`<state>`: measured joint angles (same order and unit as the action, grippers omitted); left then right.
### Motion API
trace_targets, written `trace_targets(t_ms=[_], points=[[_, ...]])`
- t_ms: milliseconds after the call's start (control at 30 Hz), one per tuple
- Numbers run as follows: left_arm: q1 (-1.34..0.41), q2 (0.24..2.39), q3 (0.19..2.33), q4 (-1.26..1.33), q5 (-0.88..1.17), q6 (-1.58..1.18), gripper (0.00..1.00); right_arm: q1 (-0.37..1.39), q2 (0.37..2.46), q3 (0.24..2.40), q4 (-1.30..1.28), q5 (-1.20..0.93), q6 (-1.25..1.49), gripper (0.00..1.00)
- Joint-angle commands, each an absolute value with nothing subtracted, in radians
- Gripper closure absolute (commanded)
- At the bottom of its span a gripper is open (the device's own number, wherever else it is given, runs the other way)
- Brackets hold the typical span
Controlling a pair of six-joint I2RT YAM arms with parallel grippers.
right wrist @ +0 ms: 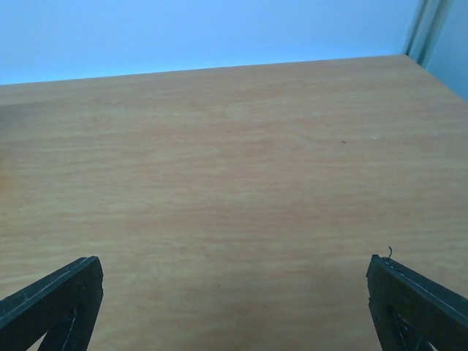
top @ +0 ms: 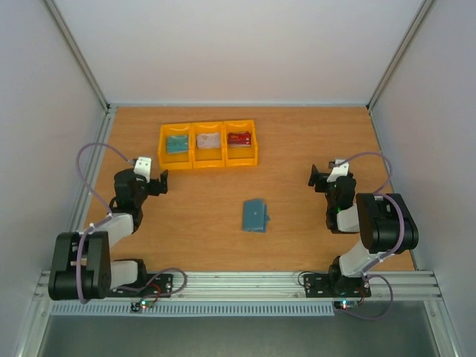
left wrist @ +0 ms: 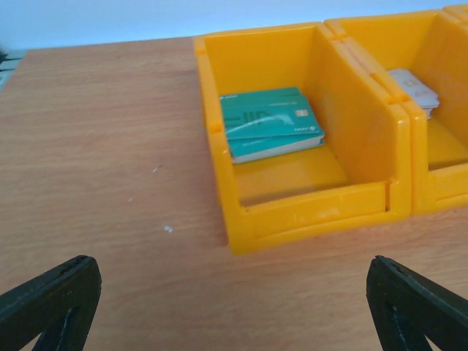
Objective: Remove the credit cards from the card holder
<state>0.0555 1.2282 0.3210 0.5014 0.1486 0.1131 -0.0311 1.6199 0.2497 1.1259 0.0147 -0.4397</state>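
Note:
The card holder (top: pixel 255 215), a flat teal-blue wallet, lies folded shut on the wooden table between the two arms. Credit cards lie in three yellow bins at the back: teal cards (top: pixel 176 143) (left wrist: pixel 269 123), whitish cards (top: pixel 209 140) (left wrist: pixel 415 89) and red cards (top: pixel 239 137). My left gripper (top: pixel 162 181) (left wrist: pixel 230 296) hovers open just in front of the teal cards' bin, holding nothing. My right gripper (top: pixel 315 178) (right wrist: pixel 234 296) is open over bare wood to the right of the holder, also holding nothing.
The three yellow bins (top: pixel 208 159) (left wrist: pixel 307 216) stand side by side at the back left of centre. Grey walls close in the table on the left, back and right. A metal rail (top: pixel 238 286) runs along the near edge.

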Motion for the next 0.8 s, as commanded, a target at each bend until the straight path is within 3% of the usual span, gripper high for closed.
trace_targets(t_ms=[0,333,433,767], points=[[0.036,1.313,0.361,0.694,0.201,0.120,0.01,-0.034,1.593,0.351,0.970,-0.036,-0.469,0.01],[0.028,1.508,0.472,0.720,0.238,0.080,0.01,-0.034,1.593,0.422,0.836,-0.030,-0.468,0.01],[0.023,1.555,0.303,1.083,0.266,0.081,0.01,-0.033,1.592,0.422,0.835,-0.026,-0.465,0.01],[0.031,1.552,0.345,0.997,0.271,0.088,0.01,-0.034,1.592,0.422,0.836,-0.025,-0.466,0.02]])
